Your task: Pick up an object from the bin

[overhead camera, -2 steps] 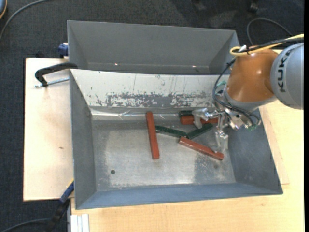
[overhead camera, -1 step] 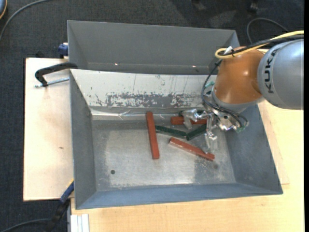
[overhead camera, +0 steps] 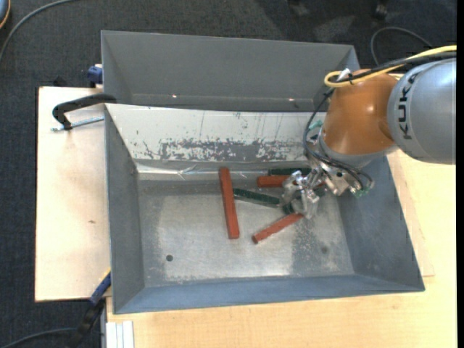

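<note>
My gripper (overhead camera: pixel 301 192) is low in the right half of the bin, close to the back wall. Just below it lies a short red stick (overhead camera: pixel 277 228), set diagonally, its upper right end right under the gripper. A dark green stick (overhead camera: pixel 255 196) runs leftward from the gripper and passes beneath it. Behind the gripper, against the back wall, lie a small red piece (overhead camera: pixel 269 182) and another green stick (overhead camera: pixel 284 172). Whether the gripper touches any of them is hidden by its own body.
A long red stick (overhead camera: pixel 229 203) lies nearly upright in the view at the bin's middle, left of the gripper. The arm with its orange cover reaches in over the bin's right back corner.
</note>
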Robot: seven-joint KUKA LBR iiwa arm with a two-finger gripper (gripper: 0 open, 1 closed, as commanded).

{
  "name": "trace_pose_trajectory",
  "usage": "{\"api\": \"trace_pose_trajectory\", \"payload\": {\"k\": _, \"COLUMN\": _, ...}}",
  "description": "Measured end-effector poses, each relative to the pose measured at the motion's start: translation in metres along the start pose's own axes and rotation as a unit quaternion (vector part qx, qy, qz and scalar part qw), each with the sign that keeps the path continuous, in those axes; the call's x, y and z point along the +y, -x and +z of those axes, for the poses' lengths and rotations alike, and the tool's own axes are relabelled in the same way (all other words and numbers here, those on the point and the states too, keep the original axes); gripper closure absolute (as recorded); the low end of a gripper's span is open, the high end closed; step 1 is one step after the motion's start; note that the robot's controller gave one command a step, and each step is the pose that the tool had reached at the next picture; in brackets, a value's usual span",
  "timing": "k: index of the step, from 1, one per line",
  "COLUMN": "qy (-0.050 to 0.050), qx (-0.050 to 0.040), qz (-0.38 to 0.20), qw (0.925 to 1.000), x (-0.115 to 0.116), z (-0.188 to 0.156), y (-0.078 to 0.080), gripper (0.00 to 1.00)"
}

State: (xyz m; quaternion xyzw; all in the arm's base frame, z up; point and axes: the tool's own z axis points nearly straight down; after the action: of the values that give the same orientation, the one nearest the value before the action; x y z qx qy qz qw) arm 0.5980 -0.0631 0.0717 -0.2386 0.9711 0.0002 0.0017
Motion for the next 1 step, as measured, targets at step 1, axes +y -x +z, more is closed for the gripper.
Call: {"api": "trace_pose_trajectory", "payload": {"k": 1, "qy": 0.002, "qx": 0.0053, "qz": 0.0, "qw": 1.0, "x": 0.0005, "z": 0.0013, "y": -0.0028, "gripper": 0.0}}
